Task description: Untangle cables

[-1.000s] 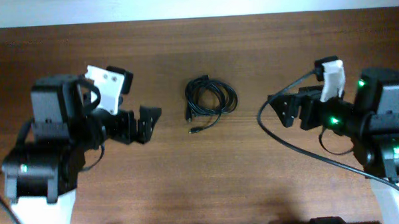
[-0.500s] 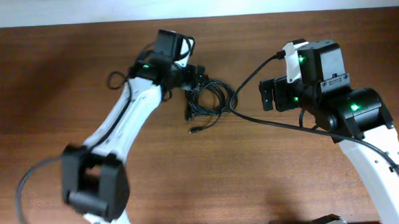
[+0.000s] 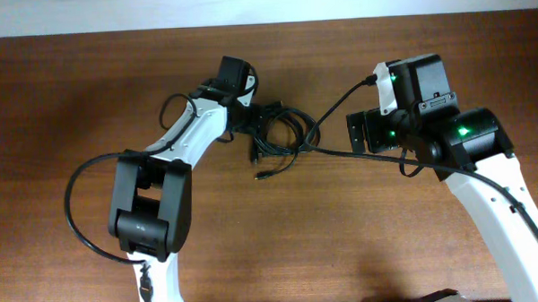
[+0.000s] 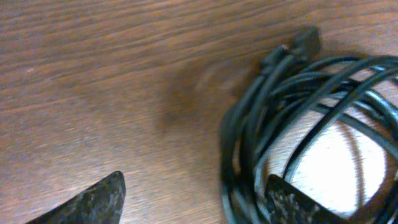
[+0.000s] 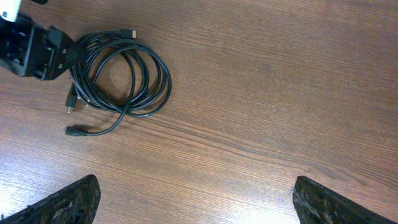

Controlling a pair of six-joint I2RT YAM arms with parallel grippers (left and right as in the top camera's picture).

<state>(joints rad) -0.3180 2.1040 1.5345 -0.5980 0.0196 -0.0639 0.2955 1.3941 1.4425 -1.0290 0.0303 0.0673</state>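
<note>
Brown wooden worktop (image 3: pixel 87 86); coiled thin black cables (image 3: pixel 284 132) centre. Left tool (image 4: pixel 193 208) spread over coil edge: pinch one strand only. Right tool (image 5: pixel 199 208) spread, apart.

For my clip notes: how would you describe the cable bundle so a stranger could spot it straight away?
On the wooden table, look near the centre, right at the left claw. The cables lie there as thin black loops with small plugs at their ends, unlike the thicker wire that runs past them to the right arm.

No text, label, brand, number or sign can be read anywhere.
</note>
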